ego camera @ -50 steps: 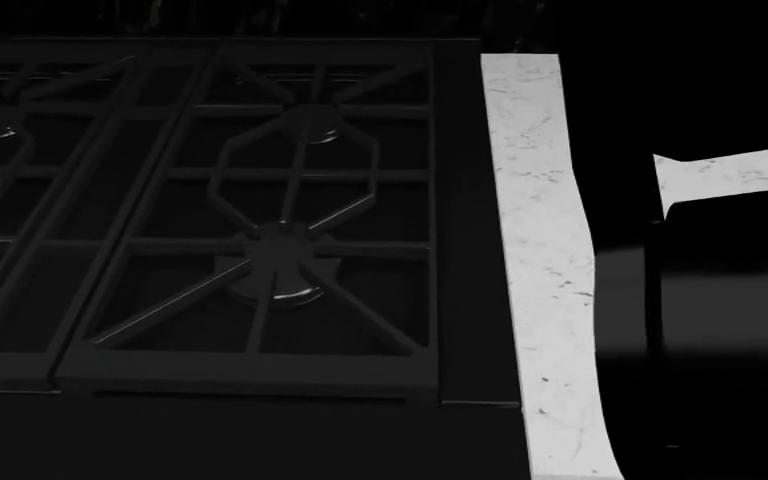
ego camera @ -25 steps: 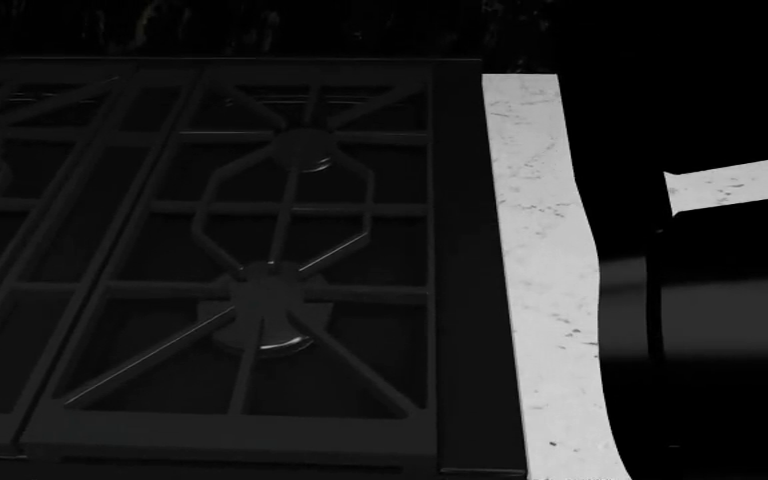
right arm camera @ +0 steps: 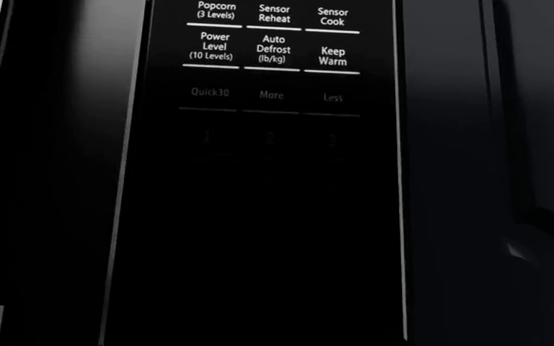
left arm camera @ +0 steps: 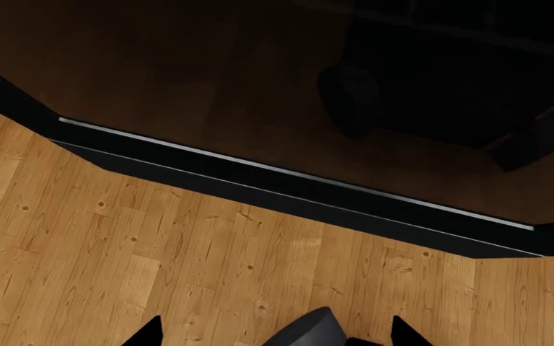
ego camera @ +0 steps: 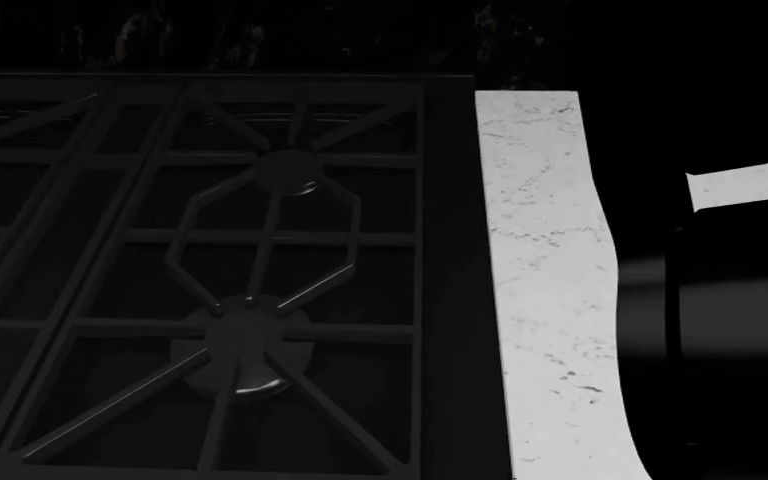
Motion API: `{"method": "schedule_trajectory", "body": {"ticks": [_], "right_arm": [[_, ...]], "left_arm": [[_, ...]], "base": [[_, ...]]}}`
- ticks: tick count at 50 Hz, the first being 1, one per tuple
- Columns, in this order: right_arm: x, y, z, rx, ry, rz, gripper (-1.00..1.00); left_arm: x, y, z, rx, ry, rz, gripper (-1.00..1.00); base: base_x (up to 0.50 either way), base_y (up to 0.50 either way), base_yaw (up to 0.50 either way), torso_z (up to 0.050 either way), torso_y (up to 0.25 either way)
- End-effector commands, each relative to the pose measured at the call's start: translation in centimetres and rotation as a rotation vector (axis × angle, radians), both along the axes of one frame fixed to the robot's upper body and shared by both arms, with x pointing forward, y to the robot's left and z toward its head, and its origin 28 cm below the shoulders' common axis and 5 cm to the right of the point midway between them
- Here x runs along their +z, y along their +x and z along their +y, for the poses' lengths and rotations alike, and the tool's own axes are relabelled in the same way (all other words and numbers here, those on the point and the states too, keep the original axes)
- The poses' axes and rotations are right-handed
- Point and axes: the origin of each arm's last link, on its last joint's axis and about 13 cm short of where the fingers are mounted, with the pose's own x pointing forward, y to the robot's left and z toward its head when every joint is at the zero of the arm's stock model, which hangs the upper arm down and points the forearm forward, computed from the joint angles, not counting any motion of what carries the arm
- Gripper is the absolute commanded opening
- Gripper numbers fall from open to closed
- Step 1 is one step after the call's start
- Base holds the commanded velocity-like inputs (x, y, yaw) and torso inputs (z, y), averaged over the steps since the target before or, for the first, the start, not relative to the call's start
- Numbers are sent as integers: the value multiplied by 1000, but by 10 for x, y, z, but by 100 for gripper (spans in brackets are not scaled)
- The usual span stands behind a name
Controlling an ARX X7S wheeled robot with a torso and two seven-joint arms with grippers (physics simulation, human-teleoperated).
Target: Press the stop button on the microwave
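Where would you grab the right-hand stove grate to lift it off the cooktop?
Probably a straight cross bar of the right-hand grate, coming from straight above. The grate lies flat, and the open gaps on either side of that thin bar leave room for the fingers to straddle it.

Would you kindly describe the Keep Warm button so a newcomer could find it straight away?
Start at the microwave control panel, the tall black strip filling the right wrist view. Among its white-lettered keys, the Keep Warm button ends the second visible row, beside Auto Defrost. Alone in that row, it carries no bracketed small print.
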Motion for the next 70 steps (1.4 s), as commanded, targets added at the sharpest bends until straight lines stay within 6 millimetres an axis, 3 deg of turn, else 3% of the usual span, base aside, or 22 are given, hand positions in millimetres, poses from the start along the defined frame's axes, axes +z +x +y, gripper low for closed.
{"method": "schedule_trajectory", "body": {"ticks": [1,23,38,54,69,70], "right_arm": [[-3,4,-2,-10,1,3,100],[-10,8,0,-4,-10,19,100],[-10,6,-4,-23,4,25,100],[3,-24,-6,-12,3,2,100],[2,-47,-9,2,12,-5,100],[2,-49,-10,-6,16,-8,-100]], "left_arm": [[0,2,-1,-3,-1,-4,100],[0,2,-1,-3,-1,-4,100],[0,2,-1,-3,-1,-4,100],[0,2,-1,-3,-1,-4,100],[0,2,-1,-3,-1,-4,100],[0,2,-1,-3,-1,-4,100]], "base": [[0,0,0,50,35],[100,-14,0,50,31],[5,1,2,2,0],[1,0,0,0,0],[0,0,0,0,0],[0,0,0,0,0]]}}
